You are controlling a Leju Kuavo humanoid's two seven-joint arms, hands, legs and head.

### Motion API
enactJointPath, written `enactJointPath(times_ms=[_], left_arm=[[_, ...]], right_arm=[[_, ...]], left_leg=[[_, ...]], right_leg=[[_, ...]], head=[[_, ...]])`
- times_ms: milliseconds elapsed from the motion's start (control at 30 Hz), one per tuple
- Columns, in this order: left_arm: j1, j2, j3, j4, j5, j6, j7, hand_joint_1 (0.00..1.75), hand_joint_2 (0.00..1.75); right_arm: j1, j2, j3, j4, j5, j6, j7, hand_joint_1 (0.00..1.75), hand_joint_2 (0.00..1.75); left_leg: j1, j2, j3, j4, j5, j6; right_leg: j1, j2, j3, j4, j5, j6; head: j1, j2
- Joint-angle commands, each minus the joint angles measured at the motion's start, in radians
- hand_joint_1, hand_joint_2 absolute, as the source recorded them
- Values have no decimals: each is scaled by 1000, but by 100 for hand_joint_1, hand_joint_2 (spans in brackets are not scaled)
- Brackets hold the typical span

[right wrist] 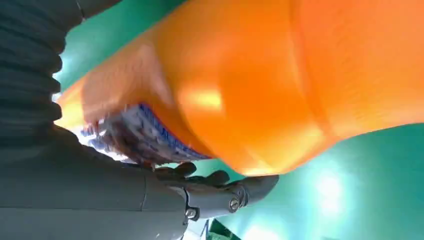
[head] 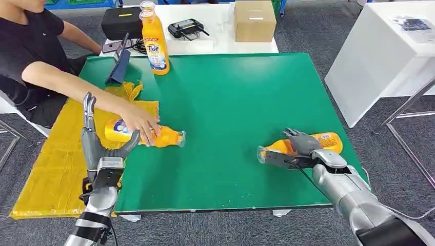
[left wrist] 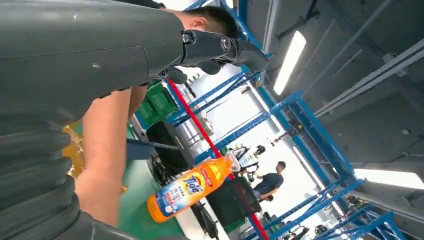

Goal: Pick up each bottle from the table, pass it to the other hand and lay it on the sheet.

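An orange Tide bottle lies on its side on the green table at the front right. My right hand grips it, fingers over its body; close up, the bottle sits against that hand. A second orange bottle lies at the edge of the yellow sheet, with a person's hand on it. My left hand stands open just left of it, fingers up, holding nothing. A third bottle stands upright at the back, the same bottle beyond my left hand.
A person sits at the left, an arm reaching across the sheet. A blue stand is near the upright bottle. Behind the table are a black case and a cardboard box. A white table stands right.
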Motion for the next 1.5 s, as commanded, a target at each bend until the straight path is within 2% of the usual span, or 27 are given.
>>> enactJointPath(times_ms=[33,133,300,433,700,833,933,967,1033,1133,1167,1200,1267,1300,1333,1467,1500], left_arm=[[-7,6,0,27,18,-9,5,0,175],[-7,6,0,27,18,-9,5,0,175],[7,10,12,28,28,-10,5,0,175],[24,16,21,13,46,-12,5,0,175],[29,23,21,15,62,-9,5,0,175],[28,26,22,15,73,-13,5,0,175],[9,27,13,31,90,-31,5,0,175],[-1,31,3,40,96,-39,5,0,175],[-17,29,-3,58,96,-33,5,0,175],[-17,29,-3,58,96,-33,5,0,175],[-24,31,-11,65,98,-32,5,0,175],[-57,29,-41,95,103,-48,5,0,175],[-98,21,-72,144,103,-32,5,0,175],[-105,20,-78,154,105,-29,5,0,175],[-106,20,-80,160,109,-26,5,0,175],[-95,26,-81,151,118,-26,5,0,175],[-90,25,-79,147,127,-33,5,0,175]], right_arm=[[-55,-18,0,64,12,24,-1,0,175],[-55,-18,0,64,12,24,-1,0,175],[-84,-63,-23,40,7,25,-37,0,175],[-112,-94,-17,28,24,78,-59,0,175],[-95,-132,-5,38,46,141,-70,0,175],[-100,-134,-1,45,50,178,-70,0,175],[-69,-141,20,65,62,249,-76,0,175],[-60,-145,35,82,66,329,-83,0,175],[-34,-156,33,79,65,306,-87,0,175],[-34,-156,33,79,65,306,-87,0,175],[-28,-156,45,83,72,334,-99,152,175],[40,-182,21,74,45,338,-84,175,175],[130,-188,18,76,39,299,-97,175,175],[150,-180,12,79,33,285,-98,175,175],[164,-168,-1,81,21,263,-91,175,175],[157,-143,-12,80,14,246,-66,175,175],[160,-130,-37,82,-7,234,-52,175,175]], left_leg=[[-1,-3,1,-1,0,1],[-1,-4,3,-3,0,1],[-1,-3,0,-1,0,1],[-2,-4,-2,0,0,1],[0,-6,2,-2,0,1],[-1,-6,-1,-1,0,1],[0,-5,-1,-1,0,1],[0,-7,0,-3,0,1],[0,-10,1,-3,1,1],[0,-6,0,-1,0,1],[0,-7,2,-3,0,1],[0,-8,3,-4,1,2],[1,-14,3,-4,2,2],[1,-13,4,-3,1,1],[2,-18,6,-5,2,1],[4,-12,11,-4,0,1],[3,-15,12,-7,2,2]], right_leg=[[-1,1,1,0,0,1],[-1,2,2,-2,0,1],[-1,1,0,0,0,1],[-2,0,-1,1,0,1],[-1,-1,2,-2,-1,1],[-1,-1,0,0,0,1],[-1,-1,1,-1,0,0],[-1,-1,3,-2,0,0],[0,-5,4,-3,-1,1],[0,-3,1,-1,-1,0],[0,-3,3,-3,0,1],[0,-2,4,-4,0,1],[1,-9,7,-5,-1,1],[2,-9,7,-5,-1,0],[3,-13,10,-8,-1,1],[6,-8,15,-9,0,1],[5,-9,18,-13,1,2]], head=[[0,0],[0,0],[0,0],[0,0],[0,0],[1,0],[1,0],[0,0],[0,0],[1,0],[0,0],[1,0],[0,0],[0,0],[0,0],[1,0],[0,0]])
